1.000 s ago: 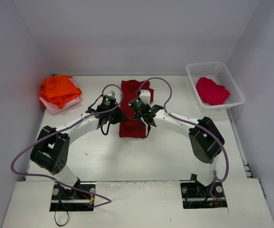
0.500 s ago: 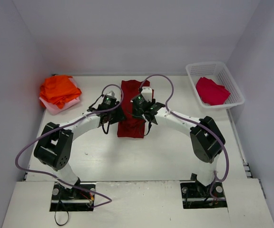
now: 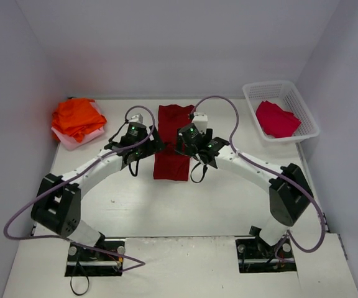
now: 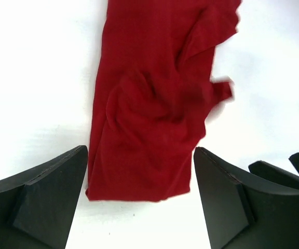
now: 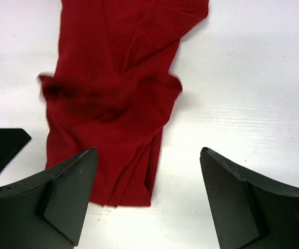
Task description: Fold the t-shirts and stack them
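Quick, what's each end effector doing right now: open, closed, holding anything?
Left end effector: open, holding nothing, over the dark red t-shirt.
Right end effector: open, holding nothing, over the same shirt.

One table (image 3: 197, 198) is counted. Shirts are found on it in three places. One dark red shirt (image 3: 171, 143) is counted at the middle. One crimson shirt (image 3: 276, 118) is counted inside the one white basket (image 3: 253, 93) at the far right corner. At the far left corner a heap of orange shirts (image 3: 76, 117) is seen over one pale pink shirt (image 3: 73, 141); how many orange ones are heaped there cannot be told. Two arms are counted, the left arm (image 3: 92, 167) and the right arm (image 3: 247, 167). Each ends in one claw, the left claw (image 4: 140, 155) and the right claw (image 5: 148, 155), with two fingers (image 4: 45, 197) apiece. Two purple cables (image 3: 23, 211) are counted, one per arm.
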